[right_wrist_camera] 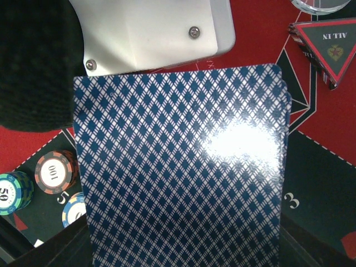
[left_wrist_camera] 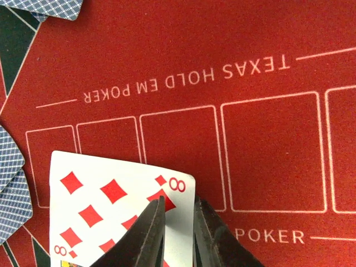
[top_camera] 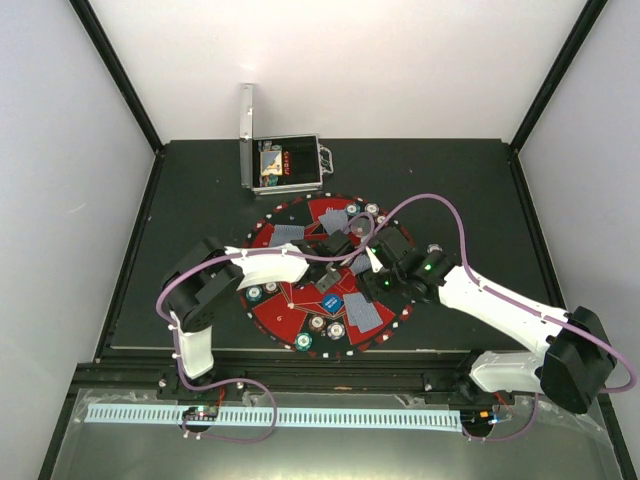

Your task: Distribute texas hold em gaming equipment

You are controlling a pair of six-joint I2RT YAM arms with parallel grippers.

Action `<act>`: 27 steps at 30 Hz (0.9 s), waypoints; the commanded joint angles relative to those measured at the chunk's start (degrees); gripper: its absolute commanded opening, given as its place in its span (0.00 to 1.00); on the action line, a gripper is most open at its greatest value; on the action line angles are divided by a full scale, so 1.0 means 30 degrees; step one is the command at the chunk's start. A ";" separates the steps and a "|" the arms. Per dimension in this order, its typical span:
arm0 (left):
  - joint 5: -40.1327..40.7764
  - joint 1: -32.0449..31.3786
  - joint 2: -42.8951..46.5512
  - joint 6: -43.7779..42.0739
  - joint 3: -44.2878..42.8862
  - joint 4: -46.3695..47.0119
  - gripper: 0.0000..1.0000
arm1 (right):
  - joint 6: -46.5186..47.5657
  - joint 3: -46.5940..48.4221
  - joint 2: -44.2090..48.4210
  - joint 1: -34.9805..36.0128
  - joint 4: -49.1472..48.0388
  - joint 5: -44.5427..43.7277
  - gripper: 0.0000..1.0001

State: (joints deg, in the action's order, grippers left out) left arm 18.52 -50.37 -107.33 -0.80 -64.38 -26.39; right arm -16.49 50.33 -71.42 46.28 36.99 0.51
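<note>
One blue-backed deck point(right_wrist_camera: 178, 156) pinched by right claw point(right_wrist_camera: 183, 257), left claw point(left_wrist_camera: 179, 204) parted over one face-up card point(left_wrist_camera: 105, 194)

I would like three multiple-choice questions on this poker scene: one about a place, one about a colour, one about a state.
1. Where lies the face-up eight of diamonds playing card? A on the round red felt mat; B atop chips; C on the floor.
2. Which colour have the backs of the stacked playing cards? A green; B blue-white; C black.
3. How is the silver metal case? A shut; B overturned; C open.
Key: A, the mat's red felt shows around it; B, a blue-white lattice shows; C, its lid stands upright.
</note>
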 commanded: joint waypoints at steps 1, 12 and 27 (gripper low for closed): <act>0.0324 -0.0144 -0.0472 0.0083 -0.0526 -0.0007 0.18 | 0.0369 0.0069 0.0306 0.0146 -0.0605 0.0074 0.62; -0.0597 -0.0144 0.1567 0.0387 0.0495 0.1364 0.43 | 0.0275 -0.0037 0.0651 0.0131 -0.0126 -0.0467 0.62; -0.1945 0.2578 0.9140 0.4392 0.6595 0.2841 0.68 | 0.1156 0.0101 -0.0043 0.0261 0.0512 -0.0929 0.62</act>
State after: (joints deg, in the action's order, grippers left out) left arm 16.16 -46.70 -85.23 6.31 -46.85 -18.79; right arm -15.20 50.30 -70.50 46.54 38.48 -1.32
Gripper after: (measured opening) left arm 0.674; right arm 0.623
